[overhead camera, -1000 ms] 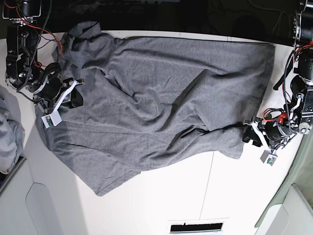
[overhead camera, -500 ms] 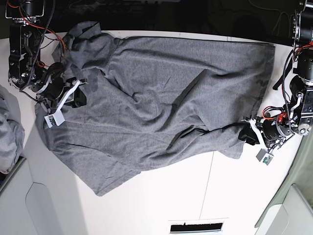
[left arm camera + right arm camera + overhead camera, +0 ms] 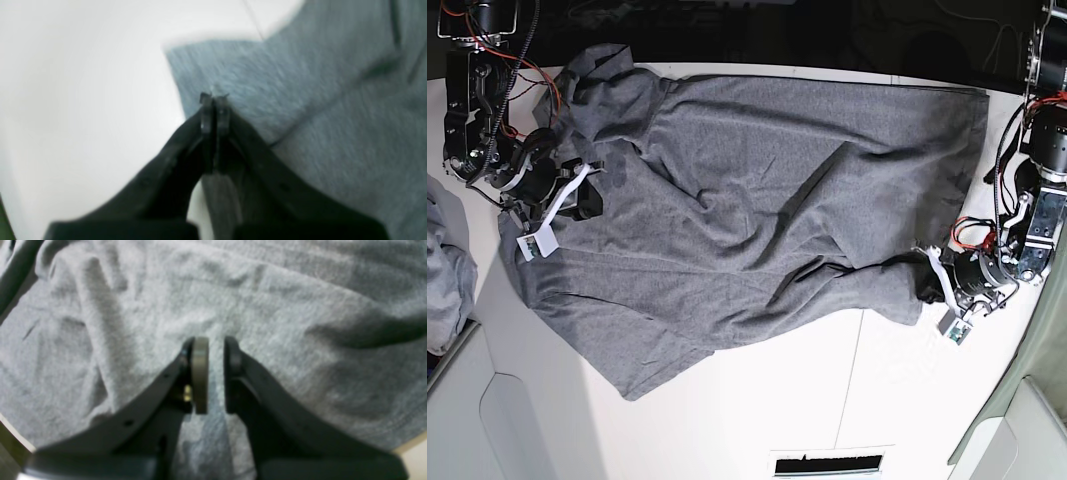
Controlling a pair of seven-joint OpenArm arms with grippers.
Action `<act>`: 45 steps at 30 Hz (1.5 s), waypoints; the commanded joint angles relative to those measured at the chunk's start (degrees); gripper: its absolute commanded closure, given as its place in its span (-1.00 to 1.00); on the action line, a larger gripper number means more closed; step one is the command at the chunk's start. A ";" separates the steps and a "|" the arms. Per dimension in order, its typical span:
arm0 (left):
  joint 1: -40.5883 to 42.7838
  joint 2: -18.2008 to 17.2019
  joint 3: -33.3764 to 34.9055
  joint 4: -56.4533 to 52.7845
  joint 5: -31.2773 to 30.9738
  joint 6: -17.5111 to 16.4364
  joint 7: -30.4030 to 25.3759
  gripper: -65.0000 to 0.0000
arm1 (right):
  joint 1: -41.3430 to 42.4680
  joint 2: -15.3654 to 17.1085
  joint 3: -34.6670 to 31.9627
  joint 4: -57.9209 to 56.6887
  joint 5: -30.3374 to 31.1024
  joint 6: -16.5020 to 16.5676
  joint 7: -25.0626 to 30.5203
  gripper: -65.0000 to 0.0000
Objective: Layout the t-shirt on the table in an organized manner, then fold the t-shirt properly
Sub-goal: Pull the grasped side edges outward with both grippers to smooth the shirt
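The grey t-shirt (image 3: 767, 190) lies crumpled across the white table (image 3: 827, 400), wrinkled through the middle. One folded corner reaches toward the front left. At its right-hand lower corner my left gripper (image 3: 930, 280) is shut. In the left wrist view its tips (image 3: 214, 100) are pressed together on the edge of the t-shirt (image 3: 333, 133), with bare table (image 3: 83, 100) beside it. My right gripper (image 3: 585, 195) hovers above the shirt's left end. In the right wrist view the right gripper (image 3: 215, 373) has its jaws a narrow gap apart, with nothing between them and the t-shirt (image 3: 283, 306) below.
A paler grey cloth heap (image 3: 442, 270) lies at the left edge. A thin dark seam (image 3: 854, 370) crosses the table in front of the shirt. A black slot (image 3: 827, 463) sits at the front edge. Both arm bases and their cables stand at the back corners.
My left gripper has gone from open to shut at the shirt's right-hand corner and slid slightly left. My right gripper shifted slightly up and right early on, then held still.
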 commanded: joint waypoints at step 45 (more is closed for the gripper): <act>-1.66 3.98 -0.42 -7.28 -1.92 5.14 0.72 0.95 | 25.88 -4.00 0.22 -31.12 -12.02 -2.01 11.65 1.00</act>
